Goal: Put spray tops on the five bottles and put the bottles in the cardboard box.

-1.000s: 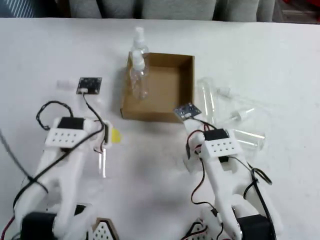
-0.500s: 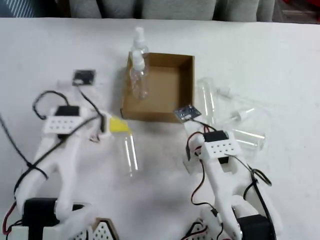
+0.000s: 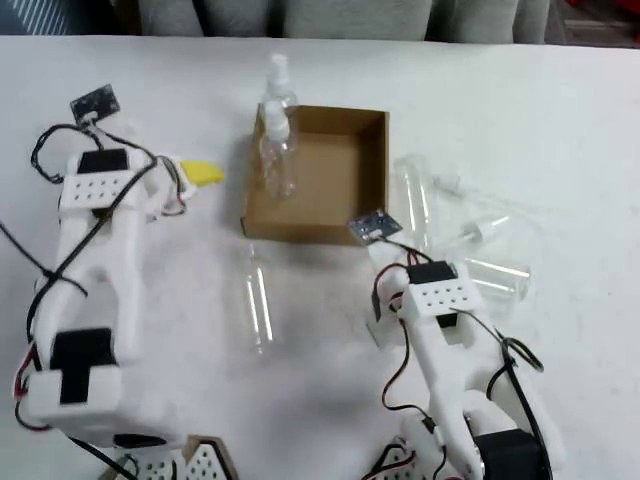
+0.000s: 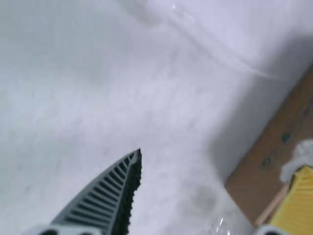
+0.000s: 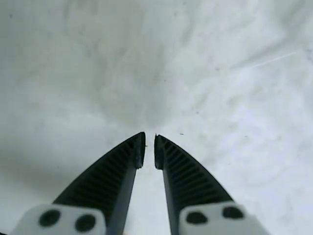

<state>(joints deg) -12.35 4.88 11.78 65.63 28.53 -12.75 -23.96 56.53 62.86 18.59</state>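
Observation:
The cardboard box [image 3: 340,180] sits open at mid-table. A bottle with a spray top [image 3: 277,150] stands inside it against its left wall, and a second topped bottle [image 3: 278,82] stands in the box's back left corner. A clear bottle [image 3: 258,297] lies on the table in front of the box, apart from both arms. My left gripper [image 3: 195,180] hovers left of the box, open and holding nothing; in the left wrist view the left gripper [image 4: 218,164] has the box wall [image 4: 271,161] beside its yellow finger. My right gripper [image 5: 149,142] is shut over bare table, holding nothing.
Right of the box lie several clear bottles [image 3: 412,200] and loose spray tops [image 3: 480,228], close to the right arm [image 3: 440,295]. The left arm [image 3: 95,190] stands at the far left, with cables trailing beside it. White table stretches on all sides.
The left arm let go of the clear bottle, leaving it lying in front of the box, and swung back to the far left. The right arm has not moved.

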